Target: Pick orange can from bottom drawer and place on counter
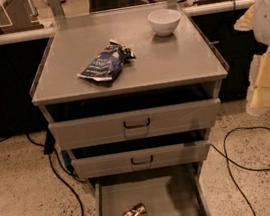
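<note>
The orange can (134,214) lies on its side in the open bottom drawer (190,208), left of the middle and near the front. The counter (168,62) is the flat grey top of the cabinet, above the drawers. My gripper (263,92) hangs in the air at the right edge of the view, beside the cabinet's right side and higher than the counter. It is far above and to the right of the can and holds nothing that I can see.
A dark blue snack bag (105,63) lies on the counter's left half. A white bowl (164,21) stands at its back right. Two upper drawers (136,125) are slightly pulled out. Black cables (254,163) run over the speckled floor on both sides.
</note>
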Controlling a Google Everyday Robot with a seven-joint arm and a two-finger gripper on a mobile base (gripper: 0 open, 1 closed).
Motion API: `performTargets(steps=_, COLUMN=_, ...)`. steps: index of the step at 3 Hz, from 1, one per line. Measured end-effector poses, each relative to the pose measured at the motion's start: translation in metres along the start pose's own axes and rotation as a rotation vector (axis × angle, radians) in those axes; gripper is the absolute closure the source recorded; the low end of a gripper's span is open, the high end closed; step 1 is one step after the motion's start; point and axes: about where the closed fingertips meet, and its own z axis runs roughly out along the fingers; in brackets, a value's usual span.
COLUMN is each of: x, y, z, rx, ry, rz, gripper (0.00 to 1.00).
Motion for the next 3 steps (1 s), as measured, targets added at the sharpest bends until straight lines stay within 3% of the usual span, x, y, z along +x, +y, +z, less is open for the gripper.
performTargets(steps=1, x=-0.010, y=0.003, z=0.001, rx=0.056, ry=0.003, rz=-0.054, gripper=0.00)
performTargets(steps=2, x=-0.014, y=0.013, z=0.018, rx=0.072, ry=-0.031, rz=-0.110, gripper=0.00)
performTargets(steps=3, x=-0.006, y=0.032, z=0.068, rx=0.050, ry=-0.095, rz=-0.168, gripper=0.00)
